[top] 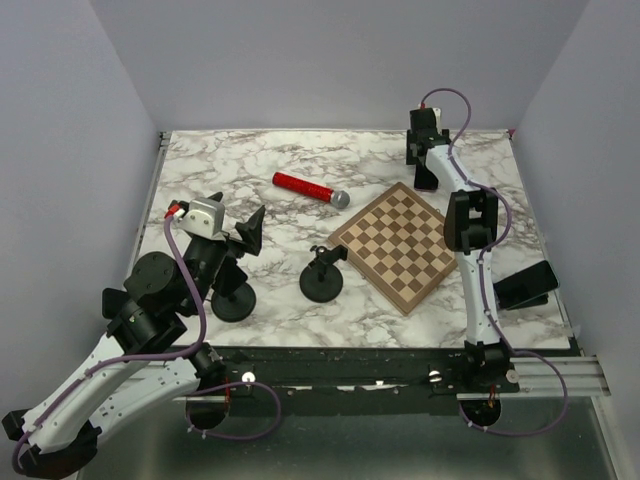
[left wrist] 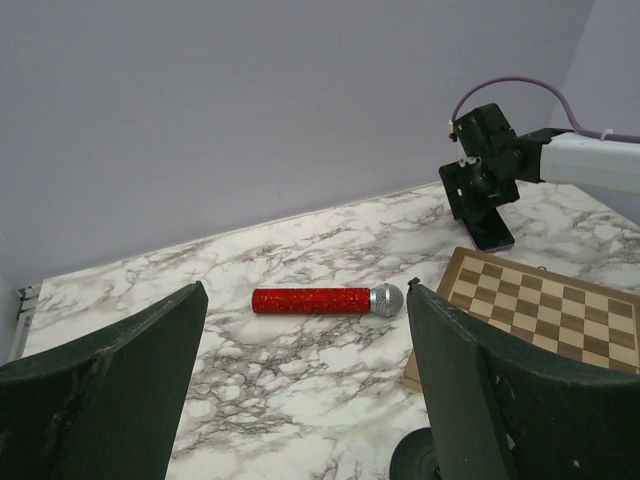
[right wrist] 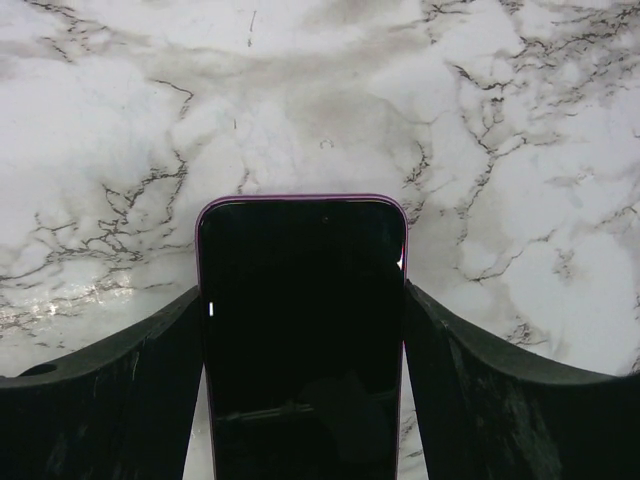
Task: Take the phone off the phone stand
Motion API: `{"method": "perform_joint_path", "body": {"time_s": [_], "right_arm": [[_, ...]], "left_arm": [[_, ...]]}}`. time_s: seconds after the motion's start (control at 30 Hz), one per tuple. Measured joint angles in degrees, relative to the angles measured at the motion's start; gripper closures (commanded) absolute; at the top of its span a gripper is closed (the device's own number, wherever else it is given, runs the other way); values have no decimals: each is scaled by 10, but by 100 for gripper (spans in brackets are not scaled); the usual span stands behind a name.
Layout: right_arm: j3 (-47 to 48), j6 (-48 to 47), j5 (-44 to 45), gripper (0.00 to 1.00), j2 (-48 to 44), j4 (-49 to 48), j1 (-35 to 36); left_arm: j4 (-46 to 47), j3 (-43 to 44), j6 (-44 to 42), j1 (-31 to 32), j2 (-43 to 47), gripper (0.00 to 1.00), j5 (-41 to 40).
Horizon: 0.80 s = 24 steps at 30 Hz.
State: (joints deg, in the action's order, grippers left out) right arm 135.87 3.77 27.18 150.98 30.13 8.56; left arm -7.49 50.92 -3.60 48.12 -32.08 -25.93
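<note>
The marble table (top: 250,160) took up the middle of the top view. On it the right arm (top: 478,270) reached from its base at 5 o'clock out toward 1 o'clock, while the left arm (top: 150,300) bent in from 7 o'clock and stopped at about 9 o'clock.

The chessboard (top: 400,245) lay flat, turned like a diamond, just to the 3 o'clock side of the table's middle. A dark flat slab (top: 525,285) sat tilted at the table's 4 o'clock edge; I could not tell what it was.

The phone stand (top: 322,275) stood on its round base just to the 7 o'clock side of the middle, near the chessboard's left corner. A second round base (top: 233,300) sat at 8 o'clock, under the left arm.

The phone (right wrist: 300,340) was at 1 o'clock, well apart from the phone stand and beyond the chessboard's far corner. The right gripper (top: 424,178) held it, jaws closed against its two long purple edges, with the dark screen facing the wrist camera. Whether its lower end touched the marble, I could not tell.

The left gripper (top: 237,212) hung with jaws spread wide, holding nothing.

The red microphone (top: 310,188) lay on its side at 11 o'clock, with its silver head toward the chessboard.
</note>
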Motion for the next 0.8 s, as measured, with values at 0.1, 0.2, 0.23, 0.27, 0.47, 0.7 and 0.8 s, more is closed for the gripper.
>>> {"method": "perform_joint_path", "body": {"time_s": [0.1, 0.2, 0.23, 0.27, 0.47, 0.7, 0.8], "right_arm": [[10, -10, -7, 90, 8, -10, 0], [21, -22, -10, 84, 19, -27, 0], [24, -27, -12, 81, 21, -32, 0], [26, -31, -14, 76, 23, -36, 0], [30, -48, -31, 49, 29, -52, 0], [36, -53, -60, 0, 30, -51, -2], [44, -54, -68, 0, 30, -45, -2]], "left_arm": [[1, -1, 0, 0, -2, 12, 0], [2, -2, 0, 1, -6, 12, 0], [2, -3, 0, 1, -7, 12, 0], [2, -3, 0, 2, -7, 12, 0], [6, -5, 0, 4, -16, 12, 0], [6, -6, 0, 4, -24, 7, 0], [6, -7, 0, 4, -28, 7, 0]]}}
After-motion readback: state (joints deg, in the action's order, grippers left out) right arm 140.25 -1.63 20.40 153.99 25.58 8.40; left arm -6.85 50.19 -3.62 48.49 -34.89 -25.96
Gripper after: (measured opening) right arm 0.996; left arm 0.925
